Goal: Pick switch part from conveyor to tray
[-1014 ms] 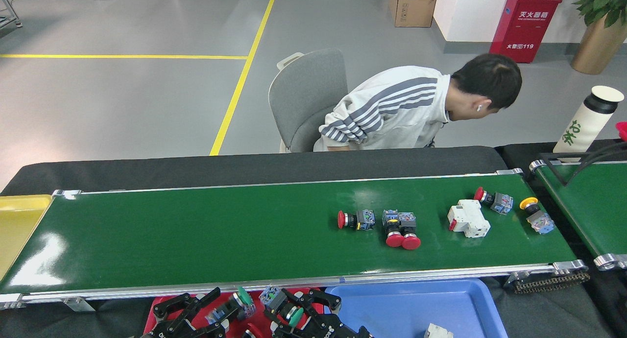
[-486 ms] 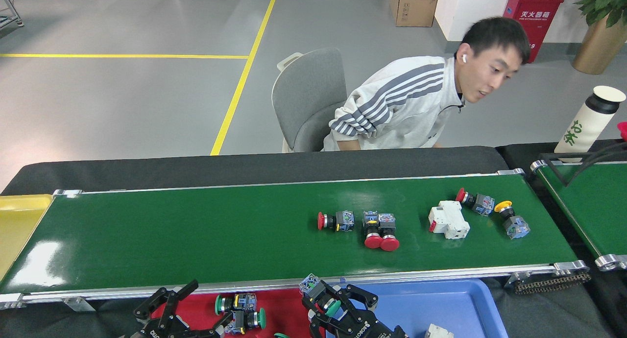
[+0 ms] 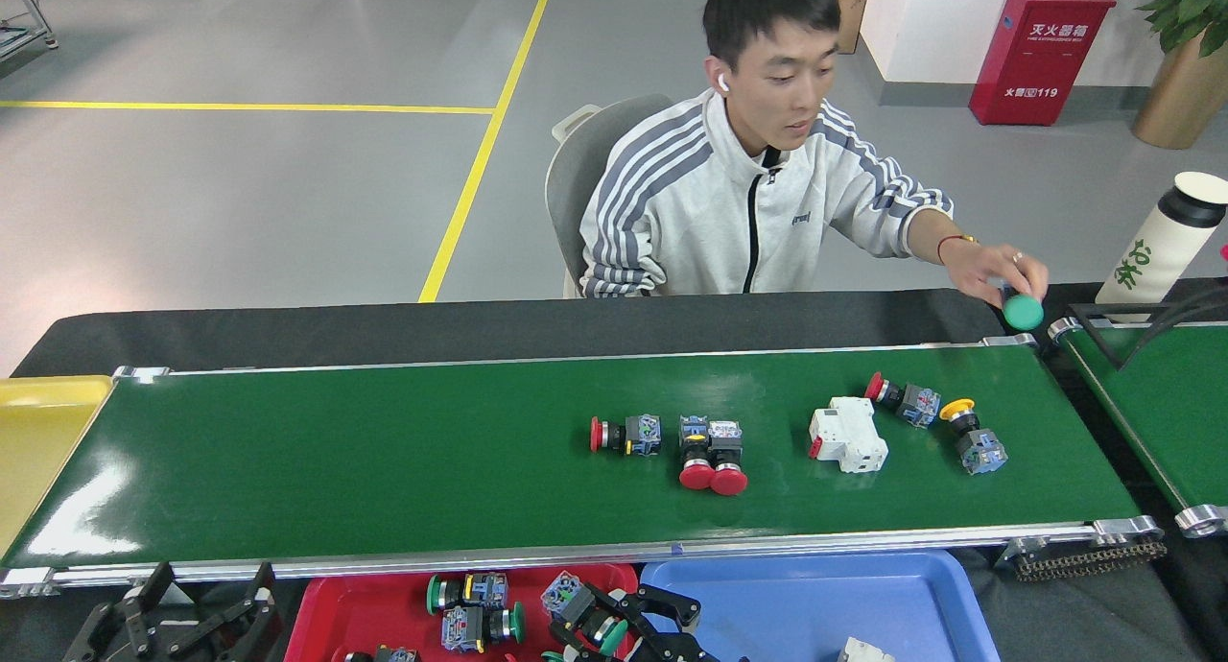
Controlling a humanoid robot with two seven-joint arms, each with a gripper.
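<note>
The conveyor (image 3: 384,470) carries several switch parts: a red-capped one (image 3: 624,435), a pair with red mushroom caps (image 3: 712,453), another red one (image 3: 902,399) and a yellow-capped one (image 3: 969,437). A white breaker (image 3: 848,435) lies among them. Below the belt's near rail is a red tray (image 3: 326,609) holding two green-capped switch parts (image 3: 470,609). My right gripper (image 3: 590,622) is over that tray's right side, shut on a green-capped switch part (image 3: 576,606). At the bottom left, outside the tray, my left gripper (image 3: 206,595) stands open and holds nothing.
A blue tray (image 3: 815,600) sits right of the red one, with a white piece at its lower edge. A seated person reaches a hand (image 3: 988,276) holding a green button (image 3: 1023,312) toward the belt's far right end. A yellow bin (image 3: 38,432) is at left, a second belt (image 3: 1170,403) at right.
My left gripper let go of a green-capped part in the red tray and drew back left. My right gripper moved down-left with its part. Belt parts drifted left; the person reached out.
</note>
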